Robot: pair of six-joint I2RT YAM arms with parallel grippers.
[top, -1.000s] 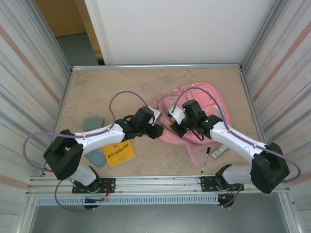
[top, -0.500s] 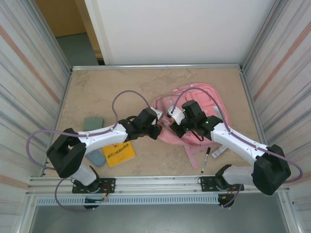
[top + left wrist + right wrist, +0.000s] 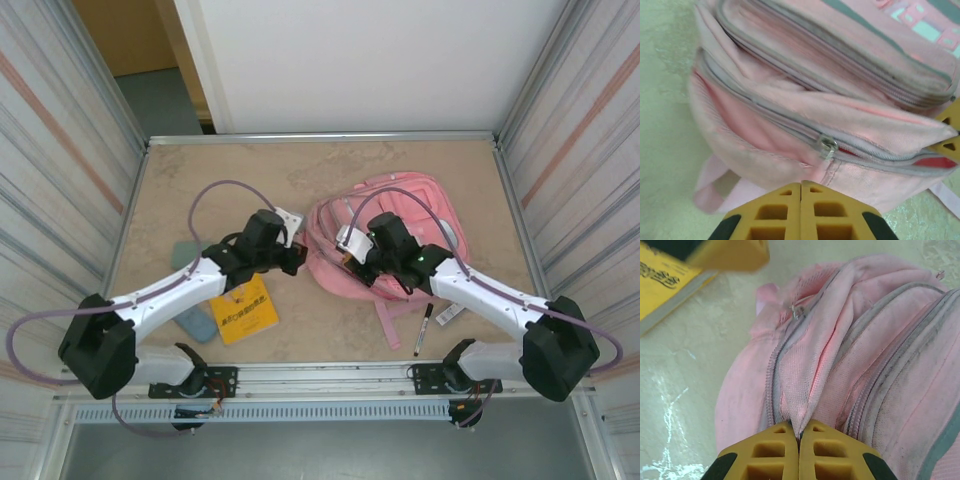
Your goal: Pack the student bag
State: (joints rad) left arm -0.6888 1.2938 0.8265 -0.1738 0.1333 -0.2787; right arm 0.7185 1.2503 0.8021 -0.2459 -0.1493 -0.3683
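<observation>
Early stage, imo. Student bag (image 3: 420, 205) lay centre-right on surface (image 3: 230, 170). Right end effector (image 3: 799, 432) pinched fabric by its zip. Left end effector (image 3: 800, 184) pressed together at bag's edge, hold unclear. Yellow book (image 3: 245, 312) & pen (image 3: 422, 330) not yet packed.

The top external camera sat above and behind the arm bases, tilted down toward the far edge of the table (image 3: 200, 170), far enough back to take in all four edges. The left wrist camera looked along the left gripper (image 3: 800, 184) toward the table's right edge, very close to the student bag (image 3: 840, 115). The right wrist camera looked over the right gripper (image 3: 799, 432) toward the left edge, equally near. Both wrist views shared the bag's zipped left end, which the overhead view also covered, and each caught a yellow finger of the other gripper.
</observation>
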